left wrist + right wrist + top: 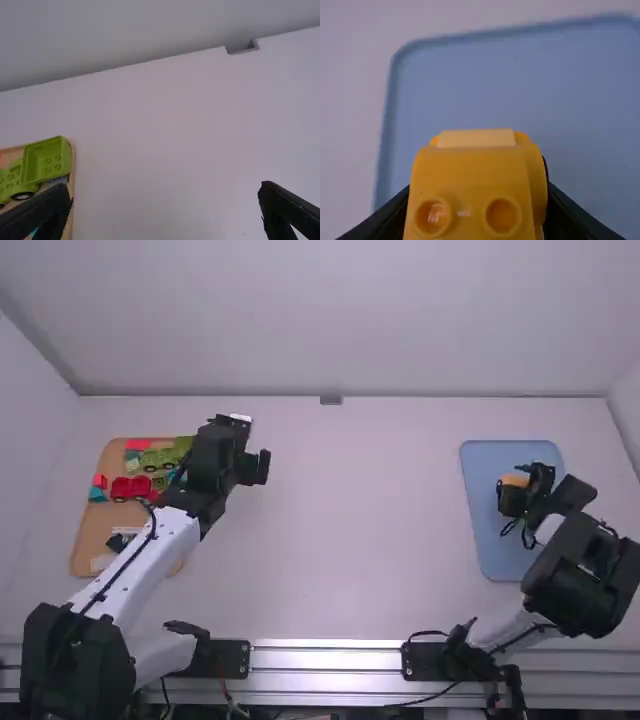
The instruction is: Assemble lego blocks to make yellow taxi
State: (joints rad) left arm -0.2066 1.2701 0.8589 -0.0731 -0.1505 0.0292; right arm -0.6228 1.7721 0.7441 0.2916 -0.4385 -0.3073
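1. Holding the yellow studded plastic block [514,480] over the blue plastic tray [491,558], the right end effector [526,498] seems to be at the placing step.
2. Left wrist view: the left end effector [165,197] is spread, holding nothing, well left of the tray.
3. Right wrist view: the block is pinched; next, probably open and release it in the tray.

Two trays: tan tray [92,525], blue tray [485,540]. Two arms: left arm [140,565], right arm [580,570]. Two grippers: left gripper [249,444], right gripper [519,489]. One table [350,520]. One yellow block [470,172], two studs showing. One red toy car [132,487]. One green toy car [10,185]. One green tub [66,157], four studs inside. One grey bracket [330,400]. Several small red and teal blocks [97,494], exact count unclear.
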